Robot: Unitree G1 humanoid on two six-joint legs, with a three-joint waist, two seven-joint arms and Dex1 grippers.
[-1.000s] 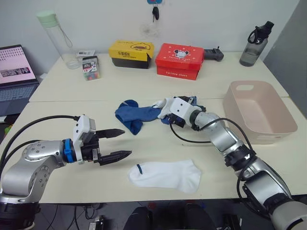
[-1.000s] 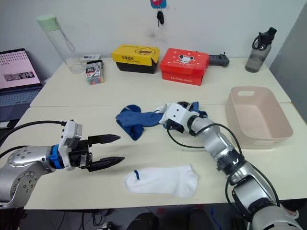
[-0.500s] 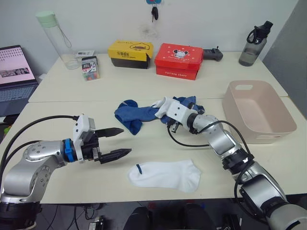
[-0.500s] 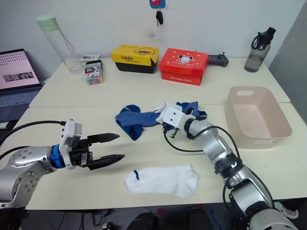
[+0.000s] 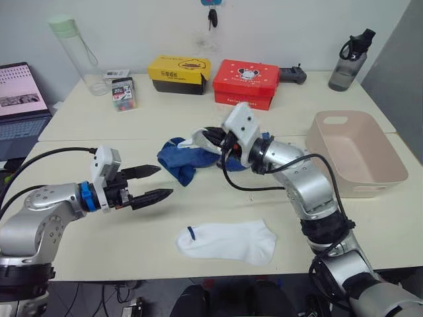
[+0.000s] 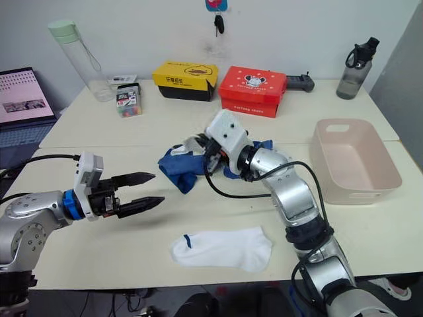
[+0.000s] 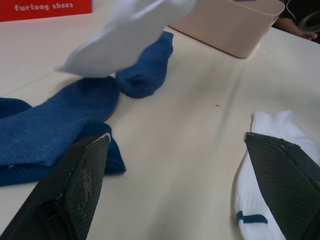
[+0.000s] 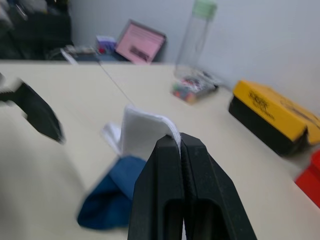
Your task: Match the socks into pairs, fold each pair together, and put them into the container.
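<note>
The right gripper is clamped on the edge of a white sock; its two black fingers press flat together with the fabric pinched at their tips. The sock hangs lifted off the bench, above the blue socks, its thin soft cloth folded over and drooping from the grip.

Below it, the blue socks lie in a loose crumpled heap near the middle of the bench, at the seam where two bench tops meet. One lies flat and stretched; another is bunched into a roll at the heap's right end. The weave is a fine knit, dark blue.

The left gripper hovers over the front left part of the bench with its fingers spread wide and nothing between them. It points toward the blue heap and stands apart from it.

A second white sock lies flat near the front edge of the bench, toe toward the left, with a short dark blue mark near its toe. It is well apart from both grippers.

The container, a pale pinkish-beige tub with rounded corners and a slot handle in its far end wall, sits at the right edge of the bench. Its visible interior holds no socks.
</note>
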